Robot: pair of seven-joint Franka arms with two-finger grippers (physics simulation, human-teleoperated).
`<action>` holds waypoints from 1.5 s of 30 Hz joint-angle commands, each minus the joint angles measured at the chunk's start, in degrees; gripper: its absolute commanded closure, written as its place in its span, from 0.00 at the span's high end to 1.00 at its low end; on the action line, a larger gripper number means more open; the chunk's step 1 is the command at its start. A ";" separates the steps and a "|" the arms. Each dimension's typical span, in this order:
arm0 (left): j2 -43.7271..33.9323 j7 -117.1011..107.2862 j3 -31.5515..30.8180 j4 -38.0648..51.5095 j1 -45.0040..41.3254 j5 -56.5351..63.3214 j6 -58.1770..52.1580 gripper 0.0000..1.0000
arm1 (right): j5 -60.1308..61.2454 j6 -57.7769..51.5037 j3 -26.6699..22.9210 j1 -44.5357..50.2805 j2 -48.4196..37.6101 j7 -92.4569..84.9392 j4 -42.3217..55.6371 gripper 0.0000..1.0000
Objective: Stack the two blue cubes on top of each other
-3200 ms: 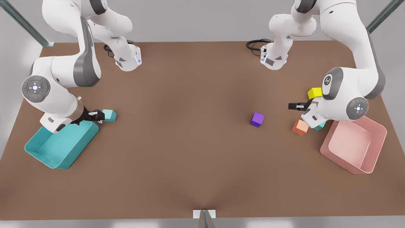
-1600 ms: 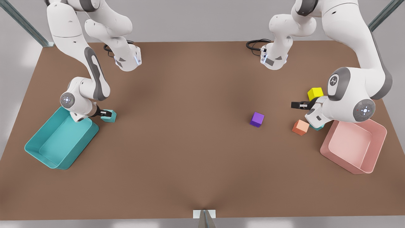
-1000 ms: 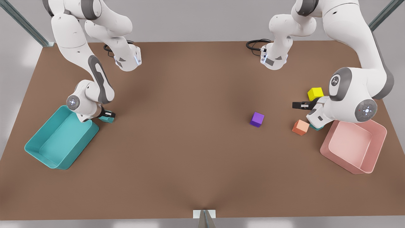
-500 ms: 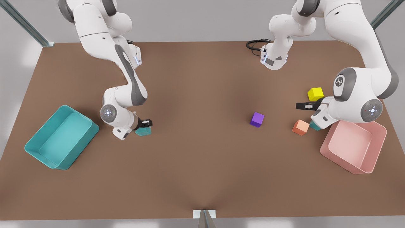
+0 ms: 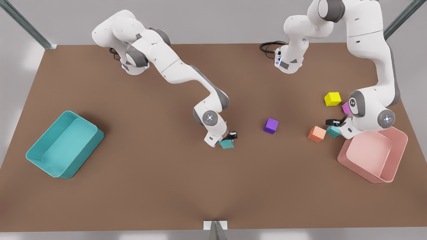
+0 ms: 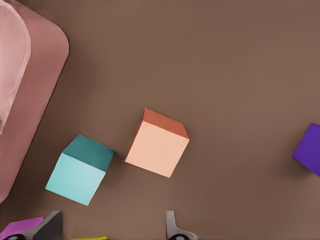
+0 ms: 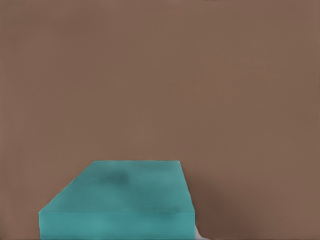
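One blue cube (image 5: pixel 227 143) is near the table's middle, and my right gripper (image 5: pixel 230 137) is shut on it. The right wrist view shows that cube (image 7: pixel 120 205) close up against bare brown table. The other blue cube (image 5: pixel 333 131) rests on the table at the front view's right, between an orange cube (image 5: pixel 317 133) and a pink tray (image 5: pixel 363 173). My left gripper (image 5: pixel 334 122) hovers just above it, open. In the left wrist view that blue cube (image 6: pixel 77 172) lies beside the orange cube (image 6: pixel 157 147), with my open left gripper (image 6: pixel 111 231) above them.
A purple cube (image 5: pixel 271 125) sits between the two arms. Yellow (image 5: pixel 332 98) and magenta (image 5: pixel 346 107) cubes lie behind the left gripper. A teal tray (image 5: pixel 85 121) stands at the front view's left. The pink tray (image 6: pixel 30 75) borders the blue cube.
My right gripper has closed on the blue cube beside the teal tray and carried it to the table's middle. My left gripper has dropped toward the other blue cube, uncovering the magenta cube.
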 commanded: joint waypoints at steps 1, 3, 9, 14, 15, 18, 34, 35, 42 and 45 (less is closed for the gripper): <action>0.90 42.40 0.34 -0.06 0.51 0.21 7.67 1.00 | 1.60 4.68 -0.20 -0.07 0.45 42.69 0.31 1.00; 1.69 47.41 0.86 -0.06 1.04 0.21 7.76 1.00 | 1.86 3.62 0.06 -0.25 0.36 42.70 0.40 1.00; 4.24 55.67 1.74 -3.57 2.71 0.21 16.46 1.00 | 2.13 -8.24 0.33 -2.53 -5.00 39.97 2.42 1.00; 5.47 55.41 1.74 -3.75 2.71 -0.06 16.72 1.00 | -2.25 -28.97 4.20 -14.66 -15.19 15.56 2.07 1.00; 5.82 55.41 1.74 -3.75 2.71 -0.06 16.72 1.00 | -16.39 -39.42 4.37 -15.89 -19.41 3.08 1.46 1.00; 6.44 55.23 1.83 -3.75 2.71 -0.14 16.72 1.00 | -29.69 -55.09 -0.55 -20.72 -29.43 -37.70 1.11 1.00; 10.74 53.91 1.74 -7.53 4.20 -1.99 20.68 1.00 | -29.60 -42.18 6.54 -36.44 -48.76 -32.71 -19.19 1.00; 11.45 53.91 1.74 -7.61 4.38 -2.43 20.68 1.00 | -29.60 -39.18 7.89 -37.69 -51.76 -32.89 -23.68 1.00; 9.52 53.91 1.83 -7.53 4.55 -2.43 19.98 0.66 | -29.16 -40.76 7.54 -37.43 -51.67 -32.54 -23.33 1.00; 6.62 52.86 1.83 -7.44 4.46 -2.34 14.45 0.66 | -26.96 -40.85 7.45 -38.22 -51.58 -32.54 -23.68 1.00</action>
